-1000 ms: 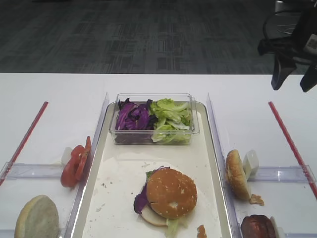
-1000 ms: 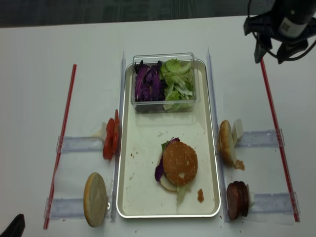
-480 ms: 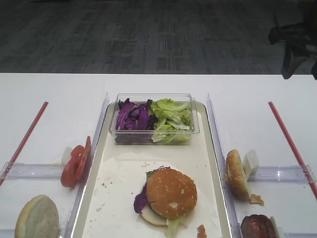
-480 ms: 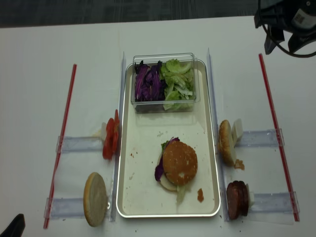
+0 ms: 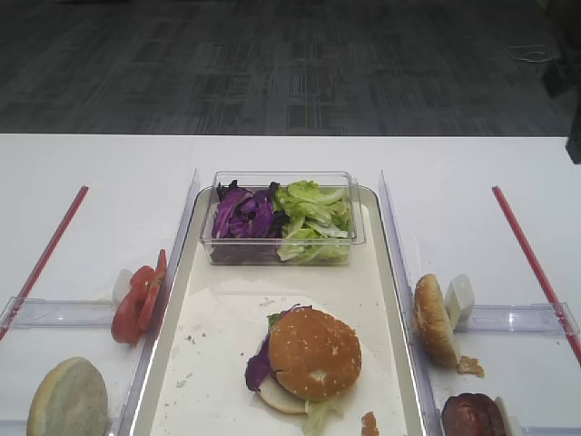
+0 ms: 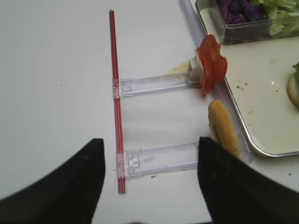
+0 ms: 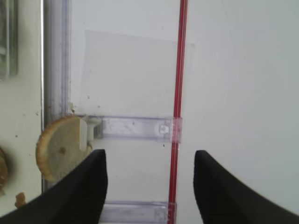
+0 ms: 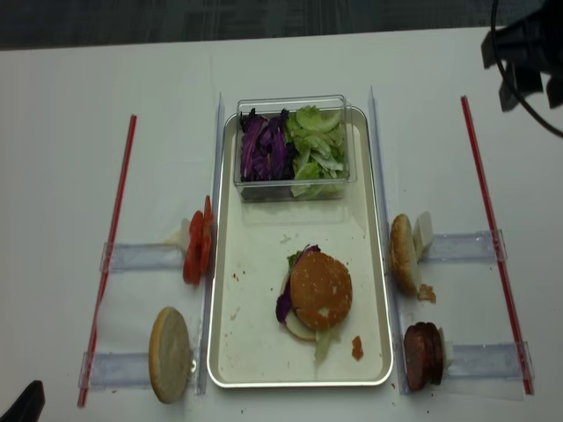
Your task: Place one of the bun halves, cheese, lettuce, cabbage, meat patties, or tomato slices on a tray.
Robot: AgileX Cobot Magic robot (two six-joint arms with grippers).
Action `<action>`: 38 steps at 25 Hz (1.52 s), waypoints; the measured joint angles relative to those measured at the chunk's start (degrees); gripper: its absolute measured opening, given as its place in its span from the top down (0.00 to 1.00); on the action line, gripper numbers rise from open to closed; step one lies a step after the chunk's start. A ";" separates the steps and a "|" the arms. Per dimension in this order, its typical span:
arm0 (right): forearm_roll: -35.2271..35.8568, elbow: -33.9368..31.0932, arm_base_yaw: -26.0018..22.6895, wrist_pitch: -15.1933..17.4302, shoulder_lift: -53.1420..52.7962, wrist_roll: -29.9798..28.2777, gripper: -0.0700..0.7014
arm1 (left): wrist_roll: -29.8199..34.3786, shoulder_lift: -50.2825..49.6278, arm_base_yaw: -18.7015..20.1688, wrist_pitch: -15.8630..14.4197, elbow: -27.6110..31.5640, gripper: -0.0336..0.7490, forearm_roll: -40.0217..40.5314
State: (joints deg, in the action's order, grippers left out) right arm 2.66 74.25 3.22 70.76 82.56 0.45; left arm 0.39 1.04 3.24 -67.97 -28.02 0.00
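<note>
A sesame bun half (image 5: 313, 352) tops a stack with lettuce and cabbage under it on the cream tray (image 8: 299, 384). More lettuce (image 5: 313, 218) and cabbage (image 5: 243, 216) fill a clear box at the tray's far end. Left of the tray lie tomato slices (image 6: 211, 65) and a pale bun half (image 8: 170, 354). To the right lie another bun half (image 7: 58, 147) and meat patties (image 8: 422, 356). No cheese shows. My right gripper (image 7: 149, 161) hangs open and empty at the table's far right (image 8: 530, 92). My left gripper (image 6: 149, 149) is open and empty over the near left.
Two red strips (image 8: 114, 237) (image 8: 489, 220) run along the table's sides, each joined to clear plastic holders (image 6: 159, 84) (image 7: 135, 127). Crumbs and a small scrap (image 8: 356, 348) lie on the tray near the stack.
My right gripper has drawn back towards the far right corner of the table, almost leaving the first exterior view. Its jaws stay equally wide. The food has not moved.
</note>
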 joint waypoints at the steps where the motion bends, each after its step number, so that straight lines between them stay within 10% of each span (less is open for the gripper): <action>1: -0.60 -1.65 0.00 0.00 -1.54 0.00 0.35 | 0.00 0.00 0.00 0.00 0.00 0.43 0.00; 38: -5.96 -42.72 0.00 -0.04 -63.62 -0.86 0.52 | 0.00 0.00 0.00 0.00 0.00 0.43 0.00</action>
State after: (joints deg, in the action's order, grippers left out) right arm -3.30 31.53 3.22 70.72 18.95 -0.41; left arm 0.39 1.04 3.24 -67.97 -28.02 0.00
